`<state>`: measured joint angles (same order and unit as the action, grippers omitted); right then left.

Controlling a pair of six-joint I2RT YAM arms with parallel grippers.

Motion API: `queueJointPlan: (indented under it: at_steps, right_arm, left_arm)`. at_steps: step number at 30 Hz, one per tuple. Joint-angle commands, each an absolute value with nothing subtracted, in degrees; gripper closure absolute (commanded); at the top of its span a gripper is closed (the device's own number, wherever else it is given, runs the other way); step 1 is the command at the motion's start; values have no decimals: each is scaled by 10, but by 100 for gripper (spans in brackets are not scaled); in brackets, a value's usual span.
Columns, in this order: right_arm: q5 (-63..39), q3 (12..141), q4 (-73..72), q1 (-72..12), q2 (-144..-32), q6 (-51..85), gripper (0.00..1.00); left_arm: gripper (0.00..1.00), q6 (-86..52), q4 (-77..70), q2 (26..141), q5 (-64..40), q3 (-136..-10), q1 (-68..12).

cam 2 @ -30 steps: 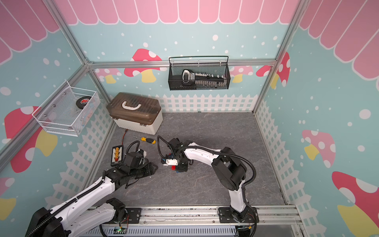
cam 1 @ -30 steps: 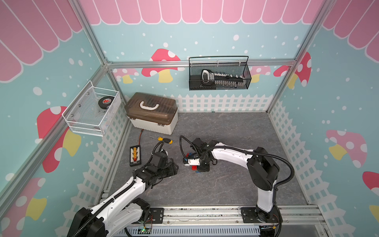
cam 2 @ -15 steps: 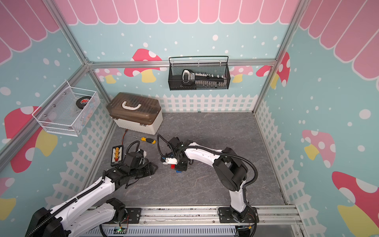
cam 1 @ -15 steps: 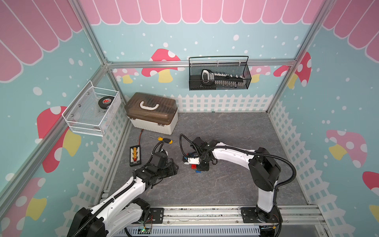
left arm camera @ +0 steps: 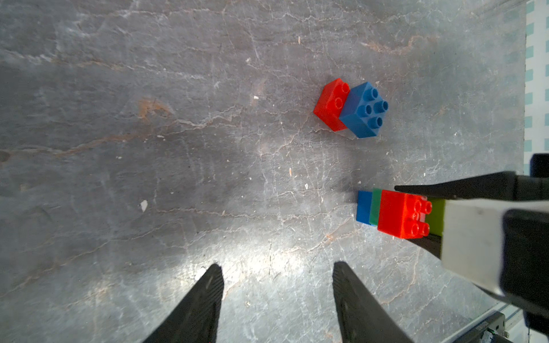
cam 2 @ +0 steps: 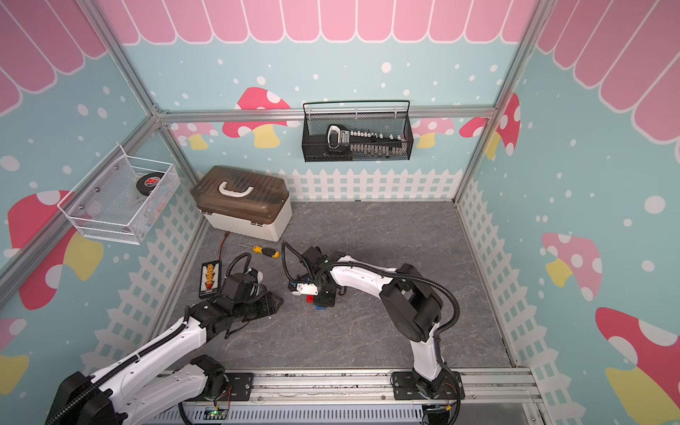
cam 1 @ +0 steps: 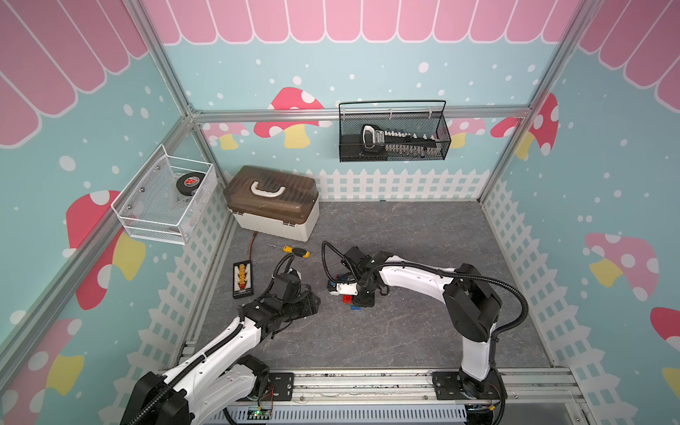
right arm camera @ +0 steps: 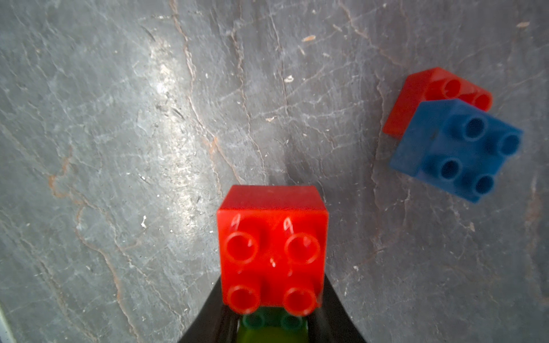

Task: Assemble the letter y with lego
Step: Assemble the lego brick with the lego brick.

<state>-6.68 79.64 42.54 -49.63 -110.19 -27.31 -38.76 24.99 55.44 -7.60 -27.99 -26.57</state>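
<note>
Nearest in the left wrist view, your left gripper (left arm camera: 277, 267) hangs half-open and empty over the slate floor (left arm camera: 148, 148), probably ready to fetch a brick. Beyond it, your right gripper (right arm camera: 273, 297) is clamped on the unfinished letter y (left arm camera: 398, 216) by its lime end, which leaves the red studs free. Farthest lie one loose red brick (left arm camera: 329, 104) and one blue brick (left arm camera: 364, 110), touching. You have four bricks stacked and two loose.

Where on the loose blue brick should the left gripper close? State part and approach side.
Probably the two smooth walls of the blue brick running away from the red brick, coming down from above: its studs face up and the red one crowds a third wall. The left gripper stands open.
</note>
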Motion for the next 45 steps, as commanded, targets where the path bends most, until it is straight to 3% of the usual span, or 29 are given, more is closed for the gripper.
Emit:
queueJointPlan:
  at_steps: [1, 12, 20, 34, 45]
  right_arm:
    - [-59, 792, 428, -503, -1126, -277, 73]
    - [-62, 768, 429, -514, -1117, -279, 73]
    - [-7, 774, 438, -523, -1159, -286, 74]
    - [-33, 754, 429, -528, -1174, -273, 75]
    - [-29, 771, 417, -527, -1135, -238, 66]
  left_arm:
    - [39, -384, 245, 551, -79, -276, -261]
    - [39, -383, 245, 554, -76, -276, -261]
    - [39, -384, 246, 551, -77, -276, -261]
    - [39, -384, 247, 551, -77, -277, -261]
    - [39, -384, 252, 548, -76, -280, -261]
